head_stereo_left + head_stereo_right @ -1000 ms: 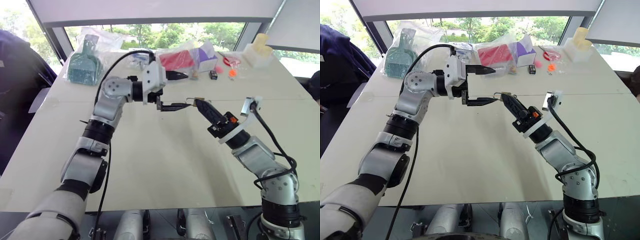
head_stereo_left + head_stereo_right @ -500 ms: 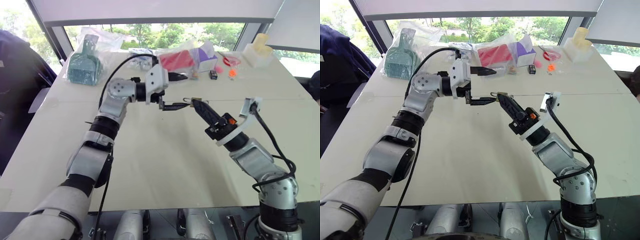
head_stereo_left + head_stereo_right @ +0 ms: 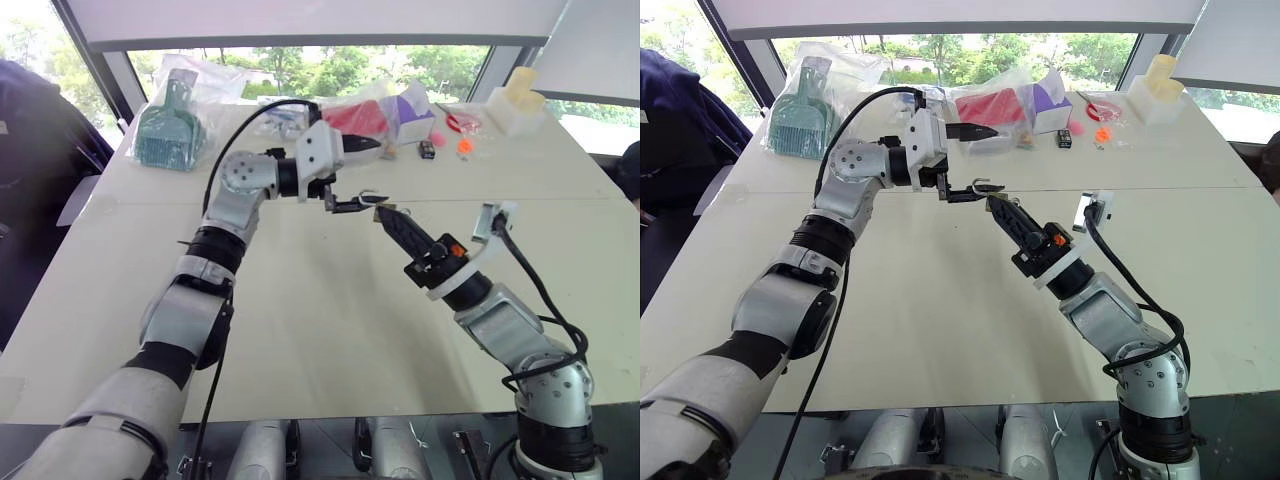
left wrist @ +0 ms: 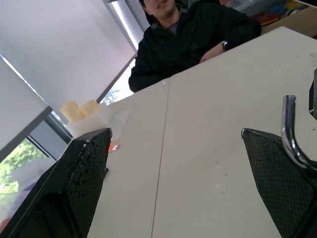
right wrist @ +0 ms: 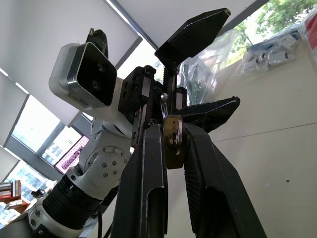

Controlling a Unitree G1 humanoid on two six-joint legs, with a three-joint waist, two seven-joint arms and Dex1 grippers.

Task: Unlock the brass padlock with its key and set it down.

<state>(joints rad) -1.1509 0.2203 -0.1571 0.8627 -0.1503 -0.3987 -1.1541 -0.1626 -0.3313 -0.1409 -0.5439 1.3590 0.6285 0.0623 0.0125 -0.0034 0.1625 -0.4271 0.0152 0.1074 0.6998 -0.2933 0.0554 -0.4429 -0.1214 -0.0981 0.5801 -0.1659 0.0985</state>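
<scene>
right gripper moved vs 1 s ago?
Yes. The right gripper, shut on the brass padlock, shifted toward the robot's left along the table seam, closer to the open left gripper.

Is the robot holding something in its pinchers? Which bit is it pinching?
The right gripper pinches the brass padlock by its body, between its fingertips. The left gripper is wide open and holds nothing.

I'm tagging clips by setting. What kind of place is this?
Probably an office or lab room used for robot trials: a large pale table beside wide windows with trees outside, bagged test items such as a green scoop along its far edge, and a seated person.
</scene>
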